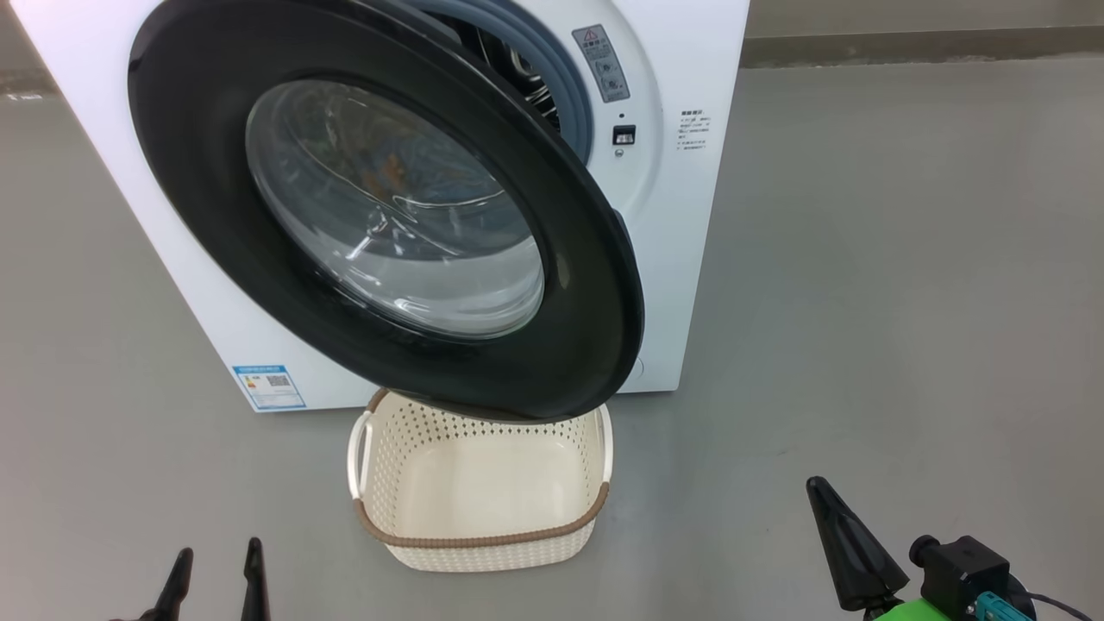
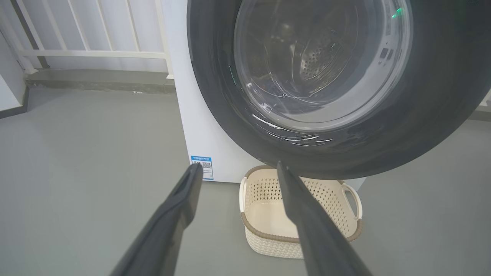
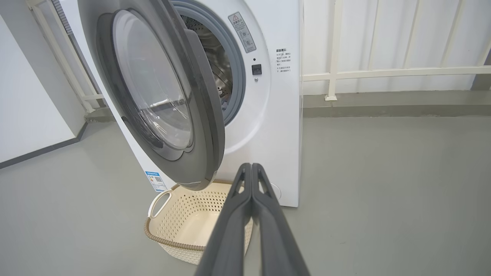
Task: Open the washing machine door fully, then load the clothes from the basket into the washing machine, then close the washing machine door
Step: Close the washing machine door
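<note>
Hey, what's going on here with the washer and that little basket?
A two-armed robot is doing laundry. The big white front-loading washing machine has its round glossy black door standing partly open above the cream perforated plastic basket, which looks empty. Blue and orange fabric seems to show through the door's glass. Neither end effector touches anything: the left end effector is open, and the right end effector is shut on nothing.

Smooth grey floor [image 1: 906, 259], white railing [image 3: 383, 73] along a low grey kerb [image 3: 383, 102].
</note>
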Motion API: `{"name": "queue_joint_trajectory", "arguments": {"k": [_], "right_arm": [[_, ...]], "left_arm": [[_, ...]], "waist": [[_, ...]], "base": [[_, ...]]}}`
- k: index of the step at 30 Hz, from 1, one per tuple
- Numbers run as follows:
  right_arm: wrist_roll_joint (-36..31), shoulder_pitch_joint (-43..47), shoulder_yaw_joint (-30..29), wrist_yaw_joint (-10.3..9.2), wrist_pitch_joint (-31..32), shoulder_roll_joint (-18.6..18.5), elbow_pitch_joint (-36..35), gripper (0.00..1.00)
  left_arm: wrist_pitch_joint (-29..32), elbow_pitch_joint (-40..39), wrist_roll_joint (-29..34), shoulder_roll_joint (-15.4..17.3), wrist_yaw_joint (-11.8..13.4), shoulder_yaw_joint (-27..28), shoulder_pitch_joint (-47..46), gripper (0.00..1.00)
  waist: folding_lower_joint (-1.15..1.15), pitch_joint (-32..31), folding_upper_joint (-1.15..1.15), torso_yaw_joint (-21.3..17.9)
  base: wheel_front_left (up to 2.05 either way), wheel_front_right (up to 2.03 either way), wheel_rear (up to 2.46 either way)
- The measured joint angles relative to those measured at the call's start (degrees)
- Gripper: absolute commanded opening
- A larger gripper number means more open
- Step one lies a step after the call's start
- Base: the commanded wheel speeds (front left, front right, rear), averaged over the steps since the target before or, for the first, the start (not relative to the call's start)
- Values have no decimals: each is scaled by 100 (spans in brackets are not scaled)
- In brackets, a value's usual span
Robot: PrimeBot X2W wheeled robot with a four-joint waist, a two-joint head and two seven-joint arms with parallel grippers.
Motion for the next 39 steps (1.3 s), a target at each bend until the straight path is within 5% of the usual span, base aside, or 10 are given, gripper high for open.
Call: {"name": "queue_joint_trajectory", "arguments": {"k": [23,39], "right_arm": [[-4,-337,-12,0,0,36,22,0],[-313,-2093,-208,0,-1,-56,-945,0]], "left_arm": [[0,-170,-71,-25,-33,26,-14,100],[-38,-240,-90,-42,-232,46,-481,100]], "waist": [[0,324,0,235],[0,1332,0,392]], "base": [[0,0,0],[0,0,0]]}}
